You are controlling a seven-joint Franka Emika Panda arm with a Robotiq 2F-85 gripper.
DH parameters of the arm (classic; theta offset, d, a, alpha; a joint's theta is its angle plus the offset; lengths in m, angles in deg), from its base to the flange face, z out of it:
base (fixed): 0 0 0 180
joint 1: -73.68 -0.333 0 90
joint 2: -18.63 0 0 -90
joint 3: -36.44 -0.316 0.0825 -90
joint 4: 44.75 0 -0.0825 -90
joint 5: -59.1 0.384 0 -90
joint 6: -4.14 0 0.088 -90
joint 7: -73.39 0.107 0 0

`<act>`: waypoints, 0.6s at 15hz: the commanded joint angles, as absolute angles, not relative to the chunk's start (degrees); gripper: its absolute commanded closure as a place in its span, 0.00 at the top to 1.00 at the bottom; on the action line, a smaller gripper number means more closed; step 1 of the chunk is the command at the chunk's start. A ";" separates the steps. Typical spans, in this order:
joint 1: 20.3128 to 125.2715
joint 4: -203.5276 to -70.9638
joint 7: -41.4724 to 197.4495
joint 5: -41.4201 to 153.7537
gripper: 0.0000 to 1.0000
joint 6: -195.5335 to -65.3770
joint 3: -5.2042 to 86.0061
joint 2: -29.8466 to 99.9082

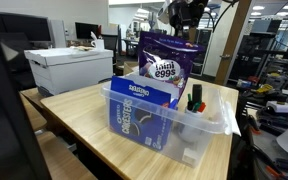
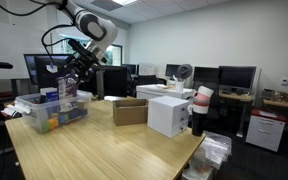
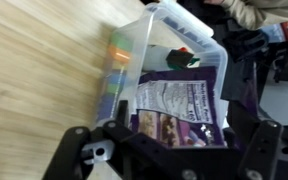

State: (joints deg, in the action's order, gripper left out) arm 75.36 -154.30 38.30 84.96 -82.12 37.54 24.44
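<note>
The tool (image 3: 174, 152) stands with its jaws apart. In the wrist view one finger (image 3: 84, 155) sits to each side of the upper edge of the purple bag (image 3: 179, 105). Contact between the fingers and the bag cannot be determined.

The purple bag (image 1: 169, 65) stands upright inside the clear bin (image 1: 209, 125), and its printed face carries the words "mini eggs". In an exterior view the tool (image 1: 184, 15) is directly above the top of the bag.

Also in the bin:
- A blue box (image 1: 139, 110) stands on edge just in front of the bag.
- A marker with a red cap (image 1: 196, 100) stands upright beside the bag.

The bin rests on the wooden counter (image 1: 79, 110) near one end. In an exterior view the arm (image 2: 94, 25) reaches down over the bin (image 2: 54, 112). A cardboard box (image 2: 130, 111) and a white box (image 2: 169, 113) stand further along the counter (image 2: 114, 150), well apart from the bin.
</note>
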 commanded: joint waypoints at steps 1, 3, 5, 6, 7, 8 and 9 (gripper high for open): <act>75.74 -160.34 40.24 79.09 1.00 -90.33 38.14 18.94; 75.83 -164.35 40.53 72.60 1.00 -96.11 38.61 16.59; 75.83 -167.84 42.58 68.13 1.00 -101.83 38.87 15.15; 75.92 -169.40 44.12 65.92 1.00 -104.70 39.03 14.70; 76.13 -170.89 45.84 64.35 1.00 -107.32 39.29 14.21; 76.43 -172.23 47.80 63.48 1.00 -109.73 39.69 13.70; 76.64 -173.40 49.90 62.51 1.00 -111.88 40.04 13.22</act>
State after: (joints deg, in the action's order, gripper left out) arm 75.78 -167.65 44.35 66.07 -105.18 39.56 16.97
